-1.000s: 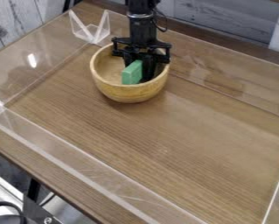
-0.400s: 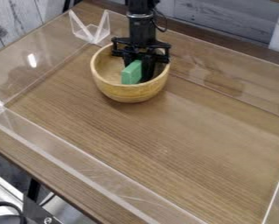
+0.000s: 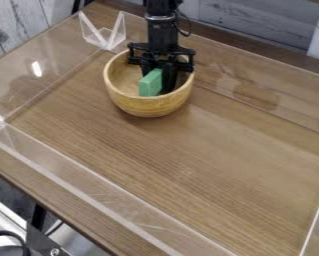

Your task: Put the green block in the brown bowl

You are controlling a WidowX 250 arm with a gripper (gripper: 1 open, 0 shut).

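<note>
The brown bowl (image 3: 126,101) sits on the wooden table at the upper middle of the camera view. My black gripper (image 3: 159,70) reaches down into it from above, pointing almost straight down. Its jaws are shut on the green block (image 3: 152,83), which stands tilted inside the bowl. The block's lower end is at or near the bowl's bottom; I cannot tell whether it touches. The block's upper end is hidden between the fingers (image 3: 138,62).
Clear acrylic walls (image 3: 28,150) ring the wooden tabletop (image 3: 189,170). A folded clear corner piece (image 3: 102,30) stands just behind and left of the bowl. The table's front edge drops off at lower left, with dark frame parts (image 3: 28,235) below.
</note>
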